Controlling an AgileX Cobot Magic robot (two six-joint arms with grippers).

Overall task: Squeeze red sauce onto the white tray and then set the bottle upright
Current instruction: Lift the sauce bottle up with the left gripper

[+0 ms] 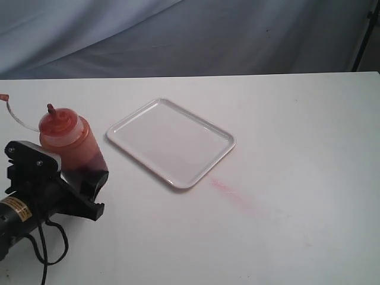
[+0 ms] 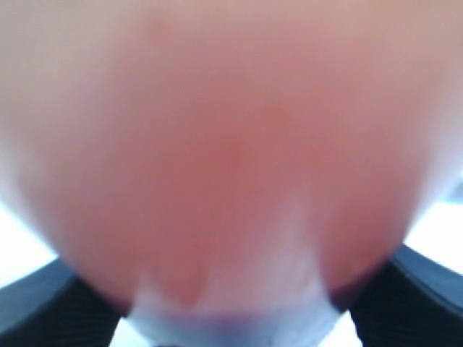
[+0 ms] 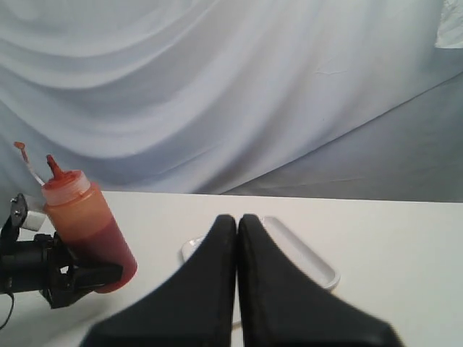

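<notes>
The bottle (image 1: 70, 141) leans slightly near the table's left edge, its red nozzle up and its small cap (image 1: 5, 96) hanging out on a thin tether. Red sauce (image 1: 89, 155) shows dark through its lower half. My left gripper (image 1: 80, 173) is shut on the bottle's lower part, one black finger on each side. In the left wrist view the bottle (image 2: 231, 144) fills the picture as a red blur. The white tray (image 1: 172, 141) lies flat to the bottle's right, with no drops showing on it. My right gripper (image 3: 237, 218) is shut and empty, off the exterior view, looking at the bottle (image 3: 87, 228) and tray (image 3: 311, 264).
A faint pink smear (image 1: 233, 192) runs across the white table from the tray's near corner toward the right. Grey cloth hangs behind the table's far edge. The left arm's black cable (image 1: 44, 240) loops at the front left corner.
</notes>
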